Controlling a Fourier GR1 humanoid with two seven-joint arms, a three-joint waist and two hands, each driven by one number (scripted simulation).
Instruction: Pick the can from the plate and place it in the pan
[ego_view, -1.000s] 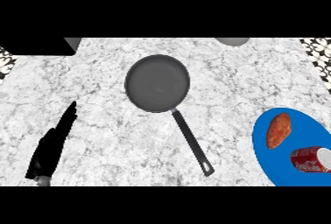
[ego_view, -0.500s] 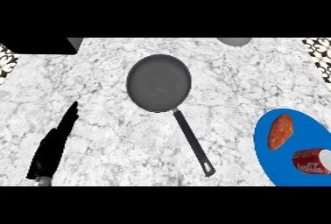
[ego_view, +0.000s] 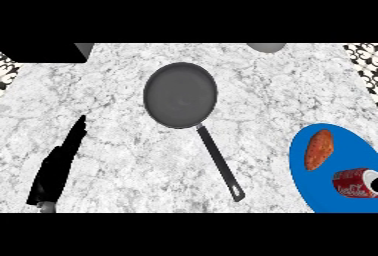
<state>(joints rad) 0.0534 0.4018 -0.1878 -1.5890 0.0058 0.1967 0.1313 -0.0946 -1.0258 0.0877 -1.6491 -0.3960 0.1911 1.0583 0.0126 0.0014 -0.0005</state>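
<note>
1. Left hand (ego_view: 57, 167) shows low at the view's left, fingers straight, holding nothing; right hand just visible at the right edge.
2. Can (ego_view: 356, 182) lies on its side on the blue plate (ego_view: 306, 172), far across the surface to that hand's right; long axis runs left-right, top pointing right.
3. Pan (ego_view: 181, 95) sits between them, handle toward the plate; judgement: the right arm is nearer.

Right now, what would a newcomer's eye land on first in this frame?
Probably the bright blue plate at the right edge, with a red can lying on its side and an orange-brown food item beside it. Next, the dark pan in the centre, handle pointing toward the lower right. The left hand shows at the lower left, fingers straight.
</note>
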